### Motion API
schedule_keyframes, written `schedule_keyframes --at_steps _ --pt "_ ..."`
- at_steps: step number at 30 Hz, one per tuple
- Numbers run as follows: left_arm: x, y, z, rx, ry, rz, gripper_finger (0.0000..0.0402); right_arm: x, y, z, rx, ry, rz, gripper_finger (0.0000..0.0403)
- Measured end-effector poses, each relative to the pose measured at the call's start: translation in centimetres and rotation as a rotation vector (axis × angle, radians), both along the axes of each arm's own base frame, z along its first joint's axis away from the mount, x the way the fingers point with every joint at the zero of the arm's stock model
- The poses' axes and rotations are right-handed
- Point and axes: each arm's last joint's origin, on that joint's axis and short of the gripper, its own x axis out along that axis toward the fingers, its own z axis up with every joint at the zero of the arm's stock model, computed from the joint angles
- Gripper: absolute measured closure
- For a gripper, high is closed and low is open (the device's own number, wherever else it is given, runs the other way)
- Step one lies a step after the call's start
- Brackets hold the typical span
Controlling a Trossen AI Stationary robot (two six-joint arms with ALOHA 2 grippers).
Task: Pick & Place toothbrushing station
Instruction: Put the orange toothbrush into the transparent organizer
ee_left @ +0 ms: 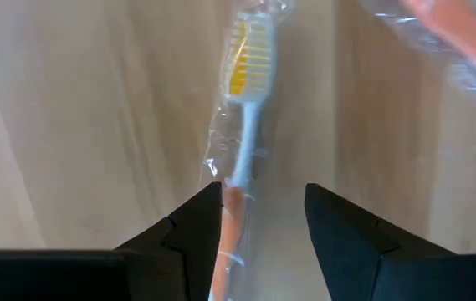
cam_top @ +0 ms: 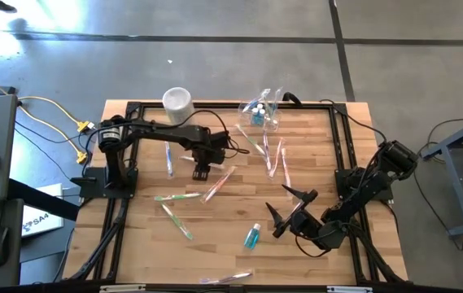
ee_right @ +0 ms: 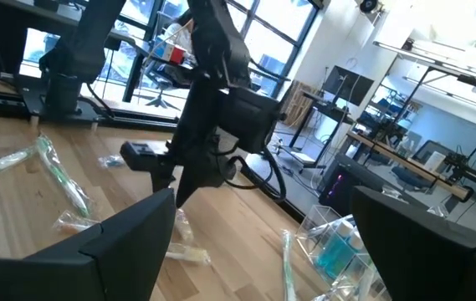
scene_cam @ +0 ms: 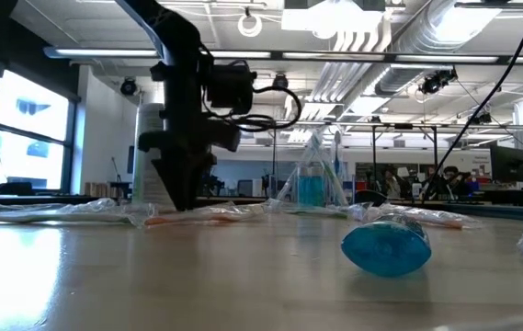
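Here my left gripper (cam_top: 201,171) hangs low over the middle of the table (cam_top: 215,244), fingers pointing down and partly open. Between them lies a wrapped toothbrush (ee_left: 242,125) with yellow-and-white bristles — they straddle its handle, not closed on it. My right gripper (cam_top: 290,205) waits near the table's right side, lifted off the wood, jaws spread wide with nothing in them. The clear box (cam_top: 261,112) sits at the far edge, well apart from both of us, with small blue-and-white items inside. A blue bottle (cam_top: 252,237) lies on its side near the front — other wrapped toothbrushes lie scattered around.
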Motion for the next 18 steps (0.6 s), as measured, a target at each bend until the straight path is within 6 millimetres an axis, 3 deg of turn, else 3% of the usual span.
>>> schedule_keyframes --at_steps 11,14,18 --pt "-0.6 -0.2 -2.2 0.043 -0.05 0.009 0.0245 0.0 0.0 0.0 0.0 0.0 0.002 0.005" --pt "-0.7 -0.3 -2.3 0.032 -0.05 0.011 0.0288 0.0 0.0 0.0 0.0 0.0 0.002 0.005" --pt "-0.6 -0.3 -2.3 0.031 -0.063 0.011 0.0379 0.0 0.0 0.0 -0.001 0.0 0.002 0.005"
